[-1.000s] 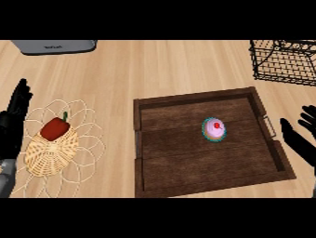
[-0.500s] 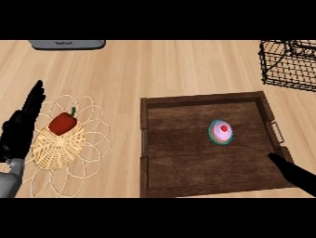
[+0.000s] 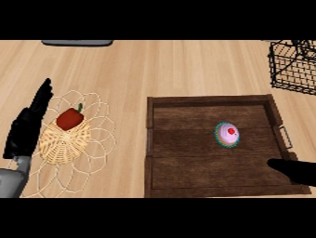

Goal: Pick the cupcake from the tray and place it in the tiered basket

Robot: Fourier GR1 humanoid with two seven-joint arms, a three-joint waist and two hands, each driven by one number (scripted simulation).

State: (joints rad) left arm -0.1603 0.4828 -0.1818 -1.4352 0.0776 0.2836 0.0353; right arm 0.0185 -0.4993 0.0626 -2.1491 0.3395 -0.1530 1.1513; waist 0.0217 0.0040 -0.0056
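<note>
Head view: nearest, the right hand (image 3: 301, 172) lies over the tray's (image 3: 209, 99) front right corner, thumb and fingers spread apart, holding nothing. The left hand (image 3: 27, 128) rests open at the left. The cupcake (image 3: 227, 135) sits untouched mid-tray, so grasping, lifting and carrying it to the tiered basket (image 3: 301, 67) beyond are all left to do.

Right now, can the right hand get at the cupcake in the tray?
Probably yes. The right hand is open over the wooden tray's lower right corner. The cupcake stands alone on the tray floor, with nothing between it and the hand and nothing over it.
</note>
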